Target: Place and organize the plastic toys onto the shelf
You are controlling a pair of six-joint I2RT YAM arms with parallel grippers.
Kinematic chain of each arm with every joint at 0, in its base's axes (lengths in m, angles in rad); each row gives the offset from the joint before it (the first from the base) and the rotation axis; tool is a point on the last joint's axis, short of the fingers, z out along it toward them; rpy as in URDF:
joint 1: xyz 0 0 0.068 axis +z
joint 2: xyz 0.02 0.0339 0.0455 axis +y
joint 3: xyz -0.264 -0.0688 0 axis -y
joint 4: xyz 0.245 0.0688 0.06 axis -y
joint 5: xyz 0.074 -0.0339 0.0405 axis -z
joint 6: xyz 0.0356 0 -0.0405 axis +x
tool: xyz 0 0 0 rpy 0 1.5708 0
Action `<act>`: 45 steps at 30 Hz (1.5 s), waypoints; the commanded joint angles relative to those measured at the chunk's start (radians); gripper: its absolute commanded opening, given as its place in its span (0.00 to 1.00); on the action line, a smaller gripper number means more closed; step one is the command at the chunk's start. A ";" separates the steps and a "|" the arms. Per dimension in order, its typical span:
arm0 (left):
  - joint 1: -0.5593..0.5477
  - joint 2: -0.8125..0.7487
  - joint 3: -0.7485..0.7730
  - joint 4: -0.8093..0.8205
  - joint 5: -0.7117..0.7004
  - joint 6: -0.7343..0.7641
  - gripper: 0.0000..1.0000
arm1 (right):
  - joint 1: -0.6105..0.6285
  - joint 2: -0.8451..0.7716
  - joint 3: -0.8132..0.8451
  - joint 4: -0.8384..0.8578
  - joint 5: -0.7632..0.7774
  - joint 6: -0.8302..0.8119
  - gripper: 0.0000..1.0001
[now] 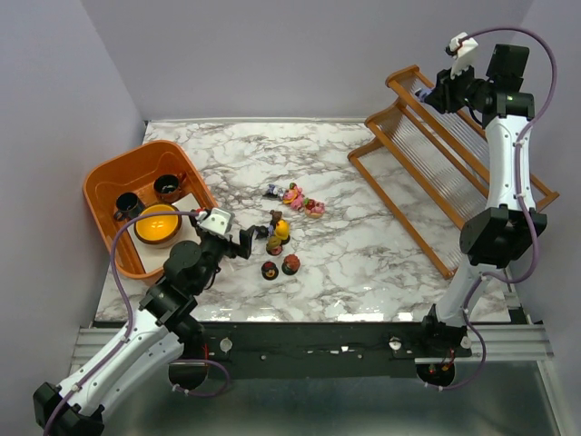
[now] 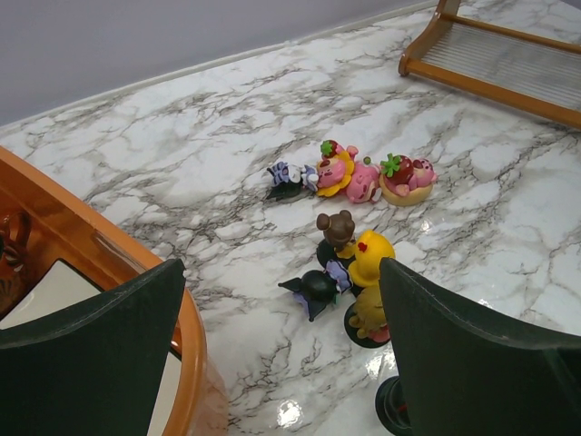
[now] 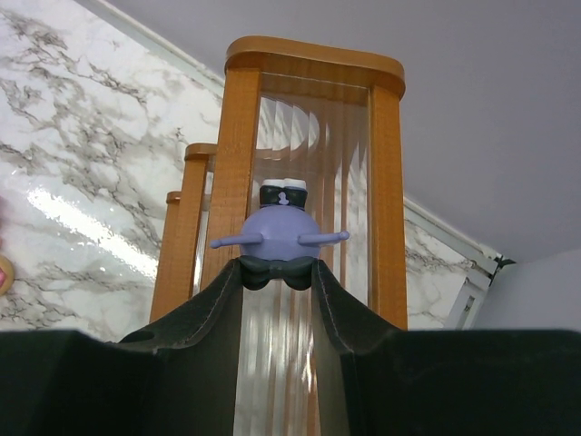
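Several plastic toys lie loose on the marble table: a pink and yellow group point(image 1: 292, 195), a yellow and brown cluster point(image 1: 277, 229) and two dark-based ones point(image 1: 270, 270). The left wrist view shows the pink group point(image 2: 363, 177), a yellow figure point(image 2: 372, 250) and a fallen black-purple one point(image 2: 313, 289). My left gripper point(image 1: 238, 241) is open and empty, well above the table, just left of the cluster. My right gripper point(image 1: 434, 93) is shut on a purple round toy point(image 3: 280, 232), pinched by its dark base, over the top end of the wooden shelf point(image 1: 454, 173).
An orange tub point(image 1: 109, 182) at the left holds two dark cups point(image 1: 127, 206) and a yellow bowl point(image 1: 156, 225); its rim point(image 2: 109, 254) is close beside my left finger. The shelf's lower corner shows far right in the left wrist view point(image 2: 508, 64).
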 commanded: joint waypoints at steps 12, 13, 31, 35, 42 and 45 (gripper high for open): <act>0.004 0.010 -0.006 0.027 -0.009 0.005 0.99 | -0.008 0.033 0.033 -0.003 -0.019 -0.009 0.27; 0.004 0.008 -0.005 0.027 -0.009 0.005 0.99 | -0.008 0.033 0.033 -0.001 -0.018 -0.007 0.29; 0.004 0.013 -0.002 0.022 -0.013 0.033 0.99 | -0.008 0.047 0.041 0.054 0.011 0.042 0.49; 0.004 0.013 -0.002 0.022 -0.011 0.035 0.99 | -0.008 0.047 0.042 0.055 0.013 0.044 0.51; 0.004 0.011 0.000 0.023 -0.009 0.033 0.99 | -0.006 0.001 0.050 0.064 0.005 0.070 0.69; 0.004 0.011 0.001 0.026 -0.006 0.032 0.99 | -0.008 -0.031 0.047 0.077 0.011 0.091 0.78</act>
